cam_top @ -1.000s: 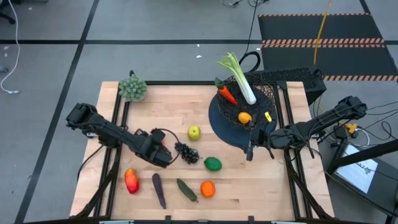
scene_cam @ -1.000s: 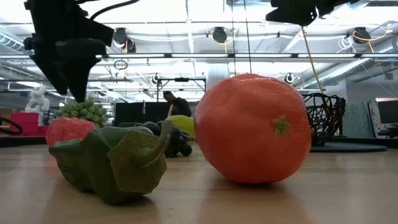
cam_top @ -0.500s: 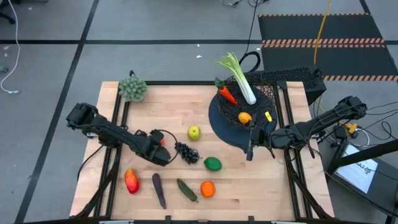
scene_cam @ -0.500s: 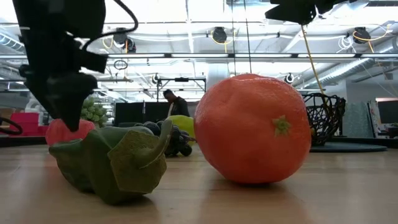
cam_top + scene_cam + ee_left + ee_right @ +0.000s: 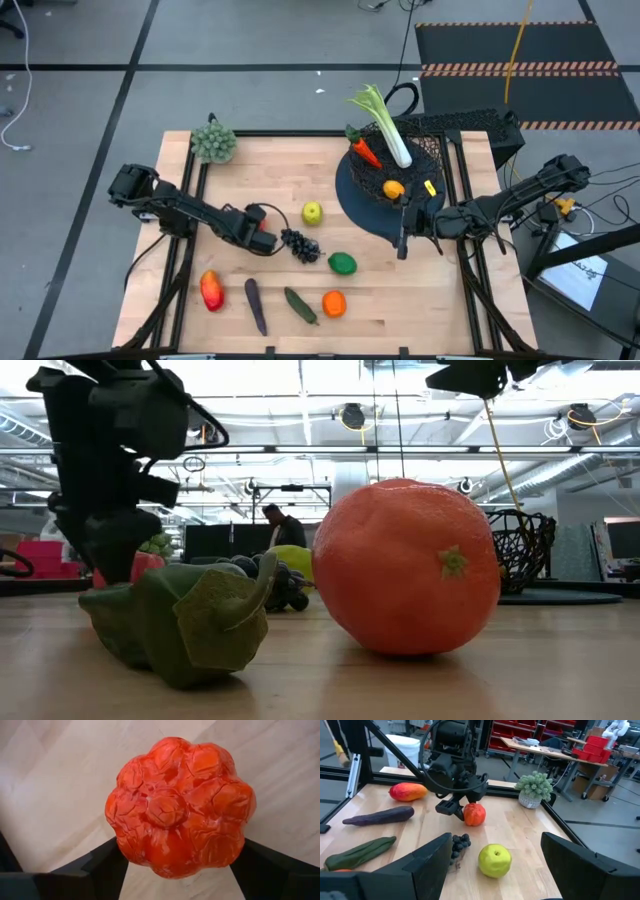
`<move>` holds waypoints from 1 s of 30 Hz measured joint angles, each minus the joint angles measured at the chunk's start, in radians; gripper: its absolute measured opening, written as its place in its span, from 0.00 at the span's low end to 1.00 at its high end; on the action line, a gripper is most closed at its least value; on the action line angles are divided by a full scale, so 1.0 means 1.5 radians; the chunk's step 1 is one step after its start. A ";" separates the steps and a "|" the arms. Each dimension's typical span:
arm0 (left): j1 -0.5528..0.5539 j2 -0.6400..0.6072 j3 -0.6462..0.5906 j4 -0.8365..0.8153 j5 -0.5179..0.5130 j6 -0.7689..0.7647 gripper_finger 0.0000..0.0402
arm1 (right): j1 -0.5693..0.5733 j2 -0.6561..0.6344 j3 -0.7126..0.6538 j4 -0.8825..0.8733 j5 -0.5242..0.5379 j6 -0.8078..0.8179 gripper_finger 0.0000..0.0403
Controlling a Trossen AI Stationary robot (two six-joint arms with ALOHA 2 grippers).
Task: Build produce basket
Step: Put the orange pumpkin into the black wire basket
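Observation:
A red lumpy tomato (image 5: 177,805) rests on the wooden table left of the middle, also visible as the tomato (image 5: 474,814). My left gripper (image 5: 258,224) has come down over it, still part open. The black wire basket (image 5: 432,150) stands at the far right on its dark disc. It holds a leek (image 5: 385,125), a carrot (image 5: 366,152) and a lemon (image 5: 394,188). My right gripper (image 5: 402,240) hovers open just near of the basket, holding nothing. My left gripper has the tomato between its two fingers (image 5: 107,862), which stand at opposite sides low on its body (image 5: 125,847). The fingers come from above, slanting down from the table's left. The tomato sits upright on the table.
Loose on the table lie an apple (image 5: 312,212), dark grapes (image 5: 300,245), a lime (image 5: 342,263), an orange (image 5: 333,302), a cucumber (image 5: 300,305), an eggplant (image 5: 255,305) and a mango. A grey-green bushy clump (image 5: 213,142) stands at the far left corner.
My left gripper has sunk toward the table and gone a little toward the far edge, down over the tomato. The tomato has stayed in place.

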 joint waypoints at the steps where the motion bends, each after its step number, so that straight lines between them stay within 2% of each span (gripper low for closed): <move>1: 0.001 0.000 0.004 -0.004 -0.001 0.007 0.73 | 0.000 0.000 0.000 0.000 0.000 0.000 0.74; 4: 0.004 0.000 0.024 -0.006 -0.011 0.033 0.72 | 0.000 0.000 0.000 0.000 0.001 0.000 0.74; 9: 0.003 0.000 0.086 -0.011 -0.030 0.103 0.76 | 0.000 0.001 0.000 0.000 0.001 0.002 0.74; 19: -0.003 0.000 0.263 0.012 -0.078 0.364 0.72 | -0.001 0.031 0.000 0.039 0.004 0.019 0.74; 25: -0.003 0.000 0.299 0.150 -0.133 0.571 0.75 | -0.002 0.098 0.000 0.138 0.004 -0.009 0.74; 30: 0.003 0.004 0.299 0.295 -0.141 0.715 0.75 | -0.010 0.148 0.000 0.218 0.004 -0.010 0.77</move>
